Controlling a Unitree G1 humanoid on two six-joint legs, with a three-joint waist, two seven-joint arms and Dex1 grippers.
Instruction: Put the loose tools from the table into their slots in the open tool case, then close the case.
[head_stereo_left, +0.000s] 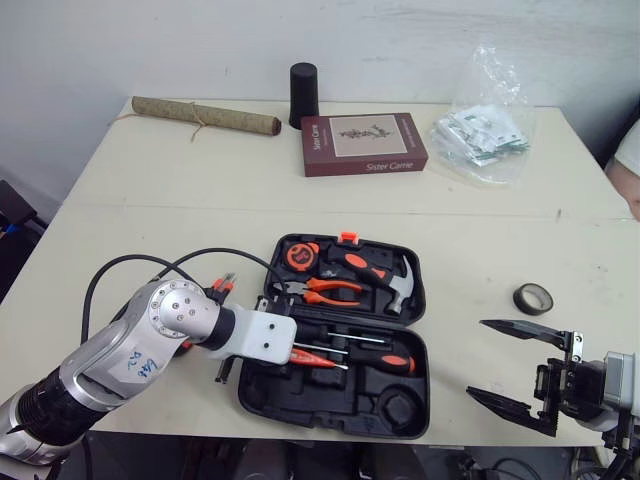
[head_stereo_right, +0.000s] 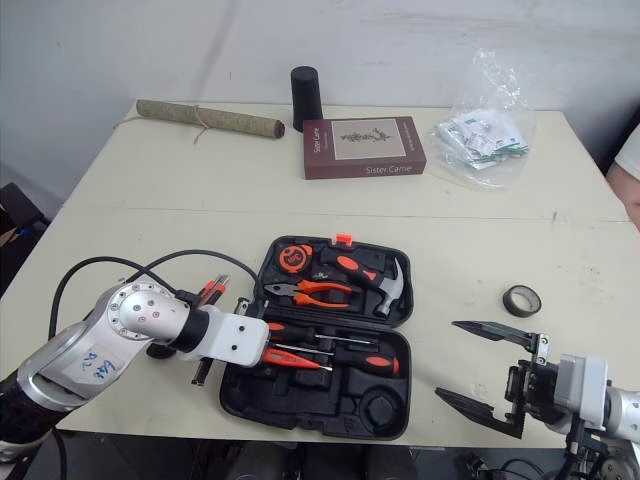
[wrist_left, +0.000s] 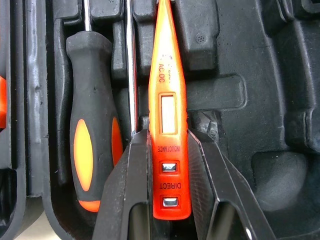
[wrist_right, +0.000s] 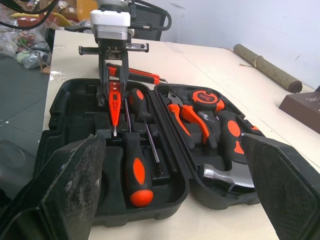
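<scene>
Nearest me, right gripper (head_stereo_left: 478, 358) hangs at the near right table edge. Its fingers are spread wide with nothing between them, well clear of the case.

Left gripper (wrist_left: 169, 136) is clamped tight on the butt end of the orange tester (wrist_left: 167, 100). It holds the tester over the near half of the open case (head_stereo_left: 330, 400), tip pointing into the tray. The tester runs just beside a screwdriver shaft. I can't tell if it's seated in a slot.

Near half of the case holds two screwdrivers with black-orange handles lying head to tail, one (head_stereo_left: 395, 362) on the right, the other (wrist_left: 92, 145) next to the tester. The moulding along the near edge is bare.

Far half holds the tape measure (head_stereo_left: 300, 256) at its left, pliers (head_stereo_left: 330, 291) just near of it, and the hammer (head_stereo_left: 395, 285) with its head at the right.

Loose on the table are a red-handled tool (head_stereo_right: 212, 288) just left of the case by my left arm, and a tape roll (head_stereo_left: 533, 298) well right of the case.

At the far end are a book (head_stereo_left: 362, 143), a black cylinder (head_stereo_left: 303, 95) standing behind it, a brown roll (head_stereo_left: 205, 117) to the left, and a clear bag (head_stereo_left: 485, 125) of small packets to the right.
</scene>
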